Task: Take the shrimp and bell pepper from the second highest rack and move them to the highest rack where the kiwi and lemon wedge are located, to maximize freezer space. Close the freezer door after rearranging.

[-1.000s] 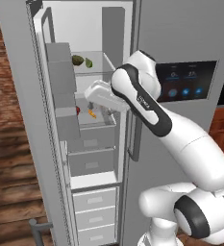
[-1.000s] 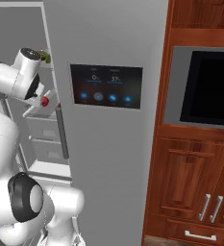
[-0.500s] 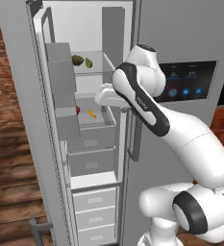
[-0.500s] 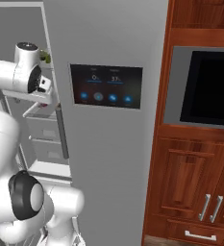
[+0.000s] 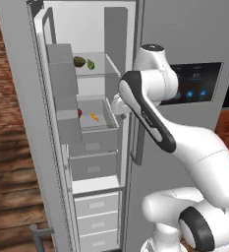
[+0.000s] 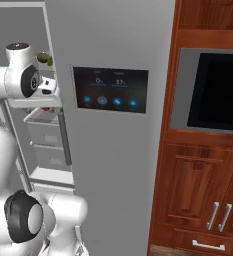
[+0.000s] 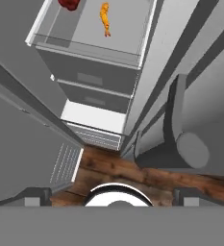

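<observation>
Here, in the left base view, the freezer is seen standing open, its freezer door swung out to the left. On the highest rack a dark green-brown kiwi and a green lemon wedge lie side by side, near the left of the shelf. Below it, in the second highest rack, the shrimp is seen on the bin floor, with the red bell pepper to its left, half hidden behind the door bins. The arm is bent in front of the freezer's right edge, and the hand is seen at the right rim of the bin; the fingers themselves cannot be made out there.

In the right base view, the white arm is seen at the left, before the open freezer, beside the grey door with the black touch panel. The two green fruits are glimpsed on the top shelf, just behind the arm's upper joint.

In the hand view, the camera is pointed downward past the bin. The shrimp and the bell pepper are seen near the top edge, apart from each other, inside the bin. The two fingertips are set wide apart at the bottom corners, with nothing held between them; the gripper is well short of the bin.
</observation>
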### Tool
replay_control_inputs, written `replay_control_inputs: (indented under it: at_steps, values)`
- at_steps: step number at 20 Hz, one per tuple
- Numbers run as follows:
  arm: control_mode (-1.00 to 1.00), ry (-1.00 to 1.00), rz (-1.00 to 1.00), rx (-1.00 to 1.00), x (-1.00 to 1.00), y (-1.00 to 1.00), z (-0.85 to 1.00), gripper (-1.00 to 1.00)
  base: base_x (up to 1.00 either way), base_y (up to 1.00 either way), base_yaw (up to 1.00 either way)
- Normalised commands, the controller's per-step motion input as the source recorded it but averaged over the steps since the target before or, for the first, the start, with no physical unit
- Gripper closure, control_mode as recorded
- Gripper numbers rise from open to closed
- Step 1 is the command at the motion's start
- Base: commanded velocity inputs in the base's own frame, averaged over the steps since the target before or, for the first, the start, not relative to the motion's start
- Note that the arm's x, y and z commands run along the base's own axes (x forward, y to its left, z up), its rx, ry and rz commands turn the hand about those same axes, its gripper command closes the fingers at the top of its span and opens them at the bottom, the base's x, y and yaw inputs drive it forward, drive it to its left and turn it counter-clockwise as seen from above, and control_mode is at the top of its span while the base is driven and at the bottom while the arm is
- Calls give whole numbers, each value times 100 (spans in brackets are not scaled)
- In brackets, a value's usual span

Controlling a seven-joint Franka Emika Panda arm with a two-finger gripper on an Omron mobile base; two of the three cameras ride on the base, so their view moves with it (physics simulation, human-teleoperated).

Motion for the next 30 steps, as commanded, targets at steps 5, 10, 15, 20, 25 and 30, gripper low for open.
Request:
replay_control_inputs:
  at_steps: [5,10,15,20,25,30]
  values:
    - [-100,-1,-4,-2,-39,-63,-10,-100,0,0,0]
    - [-100,0,-5,0,-35,-40,-7,-100,0,0,0]
    - [-100,0,-3,3,-29,-31,-1,-100,0,0,0]
    - [100,0,0,2,-1,0,0,-100,5,36,-3]
    - [100,0,0,0,0,0,0,-100,31,99,-12]
    - [100,0,0,0,0,0,0,-100,42,53,-14]
